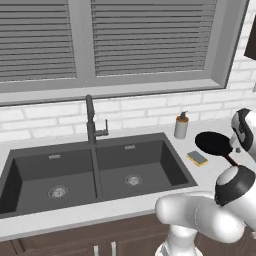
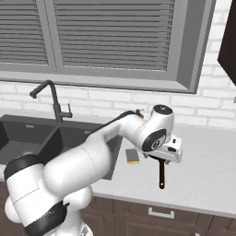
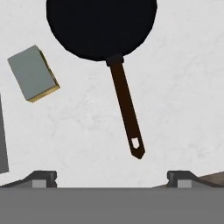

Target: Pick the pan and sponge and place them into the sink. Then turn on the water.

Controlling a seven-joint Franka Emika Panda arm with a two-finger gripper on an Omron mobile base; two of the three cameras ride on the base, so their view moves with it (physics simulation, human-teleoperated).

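Observation:
The black pan (image 3: 100, 26) lies on the white counter to the right of the sink, its brown handle (image 3: 127, 113) pointing toward me. The gripper (image 3: 112, 178) hovers above the handle's free end, open, with its fingertips (image 3: 43, 177) spread wide and nothing between them. Left of the pan rests the sponge (image 3: 33, 73), yellow with a grey-green top. From the base I see the pan (image 1: 214, 144), the sponge (image 1: 197, 158) and the dark double sink (image 1: 30, 165). In the right base view the hand covers the pan's bowl, leaving the handle (image 2: 162, 175) and the sponge (image 2: 132, 156) showing.
A dark faucet (image 1: 90, 120) with a side lever stands behind the sink's divider. A soap dispenser (image 1: 181, 126) sits at the wall just behind the pan. White brick backsplash and a shuttered window rise behind the counter. The counter's front edge is near the handle tip.

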